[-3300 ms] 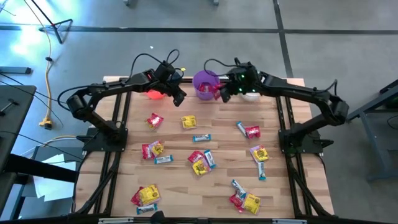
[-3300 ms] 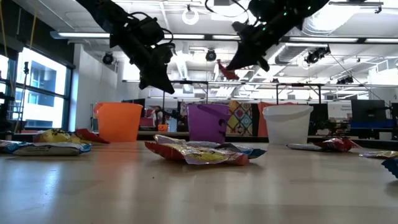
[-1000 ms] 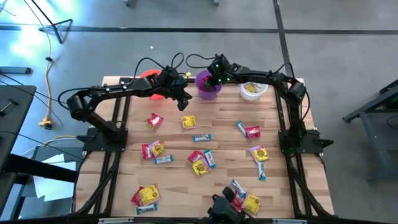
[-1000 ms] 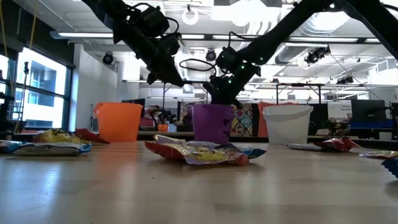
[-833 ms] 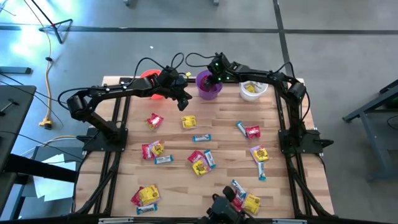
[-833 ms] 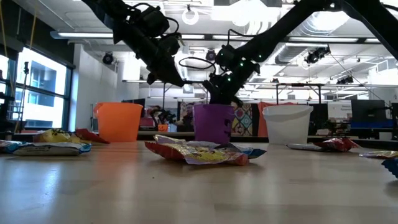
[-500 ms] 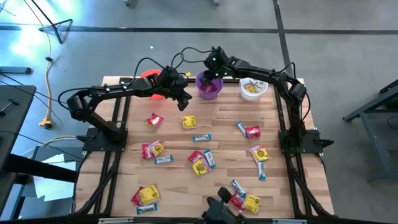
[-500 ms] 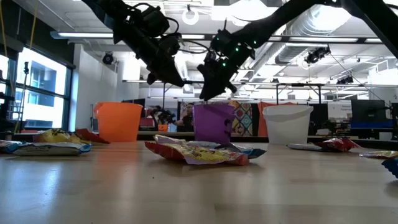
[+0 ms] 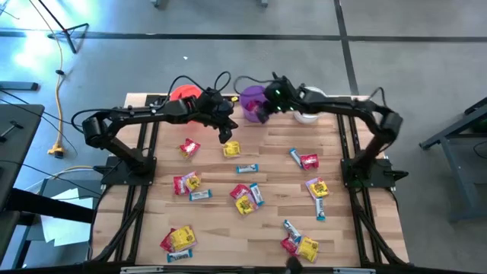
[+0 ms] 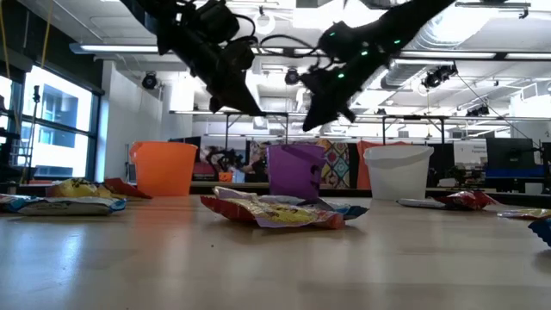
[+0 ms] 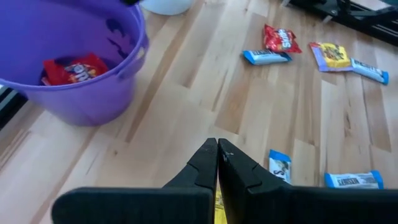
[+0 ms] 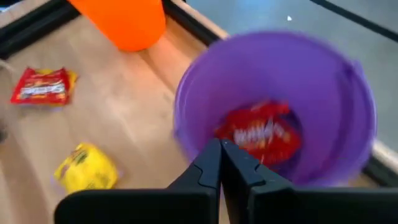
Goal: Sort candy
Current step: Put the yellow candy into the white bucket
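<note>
Candy packets lie scattered flat on the wooden table (image 9: pixel 274 179): red, yellow and slim blue-and-white ones. My left gripper (image 9: pixel 226 135) (image 11: pixel 217 149) is shut and hangs above a yellow packet (image 9: pixel 230 149), near the purple cup (image 9: pixel 249 100) (image 11: pixel 68 68). My right gripper (image 9: pixel 261 114) (image 12: pixel 221 148) is shut too, raised over the purple cup's (image 12: pixel 273 106) near-right side. A red packet (image 12: pixel 261 134) lies inside that cup. In the low view both grippers (image 10: pixel 251 108) (image 10: pixel 310 122) hover well above the cups.
An orange cup (image 9: pixel 183 93) stands left of the purple one and a white cup (image 9: pixel 307 114) right of it, all along the far edge. Packets cluster at mid-table (image 9: pixel 245 198) and near the front corners (image 9: pixel 177 240) (image 9: pixel 299 242). A red packet (image 9: pixel 189 147) lies left of my left gripper.
My right gripper has risen out of the purple cup's mouth and drawn back toward the table's right and near side. My left gripper has shifted slightly toward the near edge, over the yellow packet. The candy on the table has stayed put.
</note>
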Controlling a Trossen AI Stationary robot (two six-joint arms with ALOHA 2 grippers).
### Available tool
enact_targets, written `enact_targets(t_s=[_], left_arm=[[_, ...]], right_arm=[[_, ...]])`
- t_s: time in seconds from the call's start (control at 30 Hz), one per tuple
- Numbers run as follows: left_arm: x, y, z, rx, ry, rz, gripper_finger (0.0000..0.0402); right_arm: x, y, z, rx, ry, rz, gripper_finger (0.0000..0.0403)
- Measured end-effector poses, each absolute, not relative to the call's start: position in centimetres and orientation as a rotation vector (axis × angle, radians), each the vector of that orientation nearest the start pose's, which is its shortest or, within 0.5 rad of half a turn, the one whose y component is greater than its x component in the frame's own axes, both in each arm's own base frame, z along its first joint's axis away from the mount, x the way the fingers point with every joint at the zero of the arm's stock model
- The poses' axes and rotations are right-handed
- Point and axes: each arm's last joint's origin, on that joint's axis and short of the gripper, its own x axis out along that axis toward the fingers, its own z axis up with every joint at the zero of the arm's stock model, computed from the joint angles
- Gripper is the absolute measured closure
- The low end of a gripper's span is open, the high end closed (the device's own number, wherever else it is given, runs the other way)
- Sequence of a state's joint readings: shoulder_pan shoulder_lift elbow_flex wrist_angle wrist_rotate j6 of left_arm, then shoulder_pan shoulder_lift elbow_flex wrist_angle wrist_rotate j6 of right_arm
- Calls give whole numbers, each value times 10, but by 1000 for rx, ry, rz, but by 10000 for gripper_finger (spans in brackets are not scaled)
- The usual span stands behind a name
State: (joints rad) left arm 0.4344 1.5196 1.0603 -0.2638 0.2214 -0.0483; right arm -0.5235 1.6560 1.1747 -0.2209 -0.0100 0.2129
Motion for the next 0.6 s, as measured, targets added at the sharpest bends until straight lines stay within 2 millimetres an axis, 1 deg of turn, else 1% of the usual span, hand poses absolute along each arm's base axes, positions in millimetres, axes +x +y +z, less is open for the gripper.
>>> enact_targets(t_s=[0.2,0.33,0.47,0.6], left_arm=[[298,129,249,-278,682,213,401],[298,129,249,-278,682,213,401],[298,129,249,-281,682,213,401],[299,126,249,-286,683,208,402]], right_arm=[[271,-130,247,463,600,-586,402],[247,-99,244,521,626,-578,402],[226,-73,236,586,690,-560,403],[210,-55,226,657,731,-543,403]])
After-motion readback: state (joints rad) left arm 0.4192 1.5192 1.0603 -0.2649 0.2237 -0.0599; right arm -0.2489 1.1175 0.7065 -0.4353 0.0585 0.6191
